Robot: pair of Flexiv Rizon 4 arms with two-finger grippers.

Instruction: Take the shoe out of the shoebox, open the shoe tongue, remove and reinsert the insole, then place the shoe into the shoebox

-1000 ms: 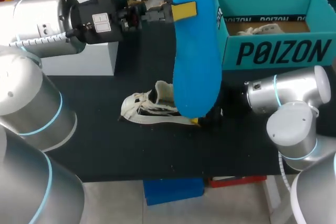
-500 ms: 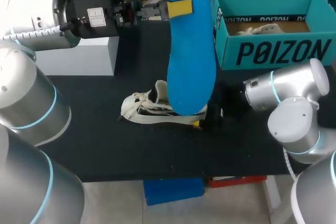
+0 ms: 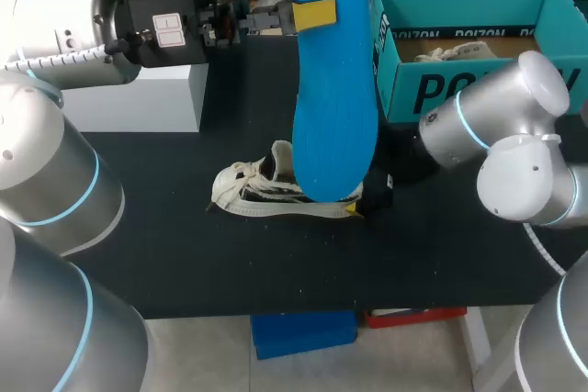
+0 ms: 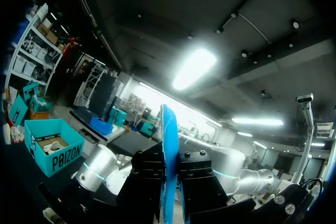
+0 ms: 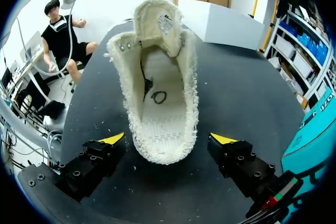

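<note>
The right arm [image 3: 501, 149] had swung toward the shoebox [image 3: 401, 89], right gripper [image 5: 167, 139] spread around the heel of the shoe [image 5: 160, 98], while the left gripper [image 4: 169, 182] still pinched the insole [image 3: 335, 89] aloft, awaiting reinsertion

Head view: the long blue foam insole [image 3: 335, 89] covers the heel half of the cream knit shoe [image 3: 248, 192] and most of the right arm's [image 3: 487, 126] jaws. That arm masks part of the teal cardboard shoebox's [image 3: 459, 2] front wall. Left wrist view: the insole [image 4: 169, 166] shows edge-on only, its lower end cut off.
</note>
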